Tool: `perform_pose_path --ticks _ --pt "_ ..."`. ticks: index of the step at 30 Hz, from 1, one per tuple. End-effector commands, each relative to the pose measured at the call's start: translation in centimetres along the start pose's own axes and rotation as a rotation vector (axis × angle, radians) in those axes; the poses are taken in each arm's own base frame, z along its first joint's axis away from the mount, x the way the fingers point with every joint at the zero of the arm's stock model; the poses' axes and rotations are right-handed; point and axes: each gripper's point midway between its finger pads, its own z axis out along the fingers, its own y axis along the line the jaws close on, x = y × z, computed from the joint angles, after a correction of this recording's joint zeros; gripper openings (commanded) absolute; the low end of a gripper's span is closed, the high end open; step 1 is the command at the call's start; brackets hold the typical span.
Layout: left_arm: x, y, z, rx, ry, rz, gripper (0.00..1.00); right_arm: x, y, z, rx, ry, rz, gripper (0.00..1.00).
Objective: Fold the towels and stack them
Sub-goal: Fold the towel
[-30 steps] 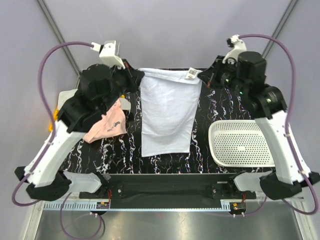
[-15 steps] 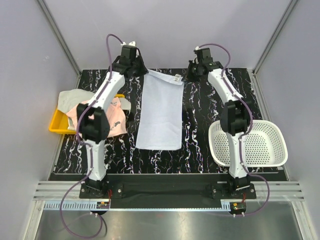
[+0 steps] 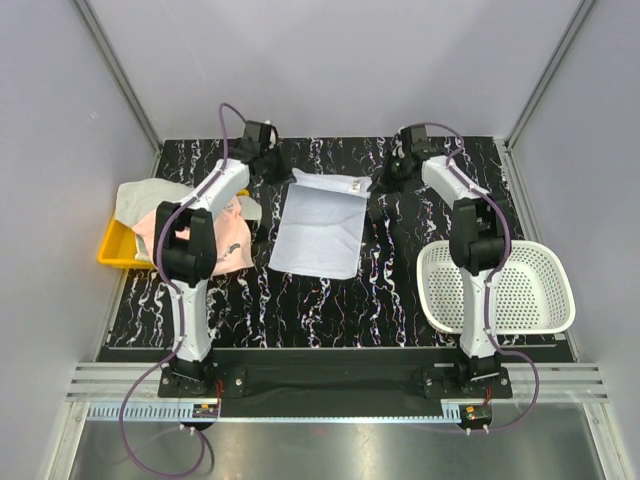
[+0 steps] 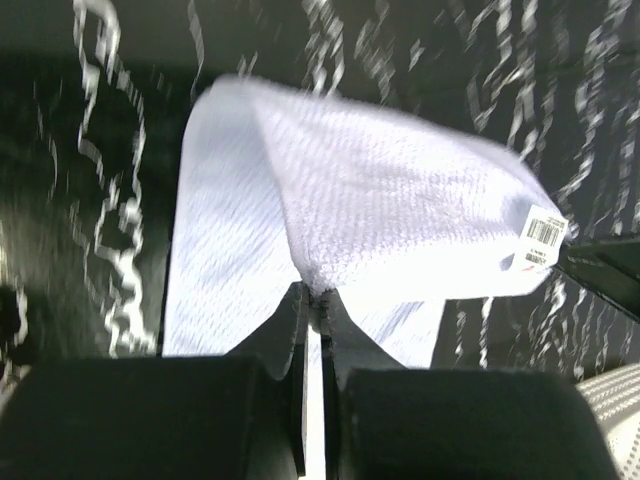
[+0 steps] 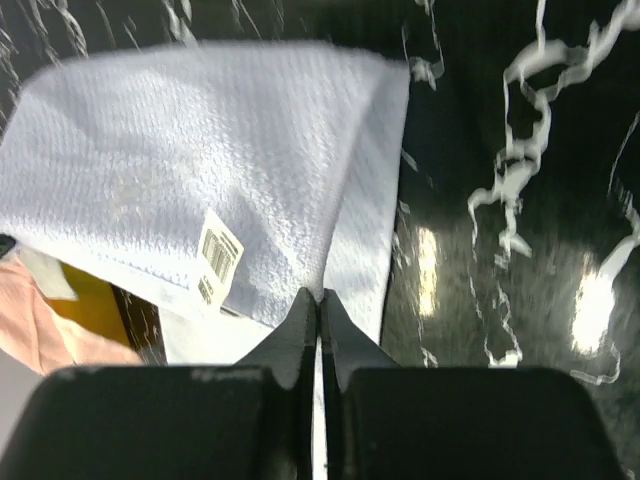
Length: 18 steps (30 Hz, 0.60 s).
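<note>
White terry cloth fills both wrist views: the white towel (image 3: 315, 225) lies mid-counter (image 3: 400, 290), between the heap at the left and the mesh basket (image 3: 500, 290) at the right. The left pincer (image 4: 312, 292) is clamped on the towel's far-left corner and the right pincer (image 5: 318, 296) on its far-right corner, each with a nip of cloth between its closed tips. Holding both far corners keeps that edge stretched and off the black marbled surface while the near part rests flat. This looks like the set-up for bringing the far edge over toward the near one to halve the towel.

The towel's long axis runs far to near, leaning slightly leftward toward the arms' bases. The barcode tag (image 5: 218, 255) sits by the far-right corner. A pink towel (image 3: 215, 245) waits just left of it, partly on the yellow tray (image 3: 112, 250), so several towels appear to be not yet folded.
</note>
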Motion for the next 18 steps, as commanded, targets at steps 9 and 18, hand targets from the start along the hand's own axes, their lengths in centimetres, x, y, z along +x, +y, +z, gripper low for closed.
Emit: perform_pose_path --ticks 9,18 --pt "5.6 3.8 -3.1 -0.075 0.029 -0.065 0.00 6.8 2.4 -2.9 -0.075 0.019 0.028 0.00" --pt "9.5 5.9 -4.4 -0.121 0.055 -0.083 0.00 12.1 2.0 -3.9 -0.049 0.046 0.079 0.00"
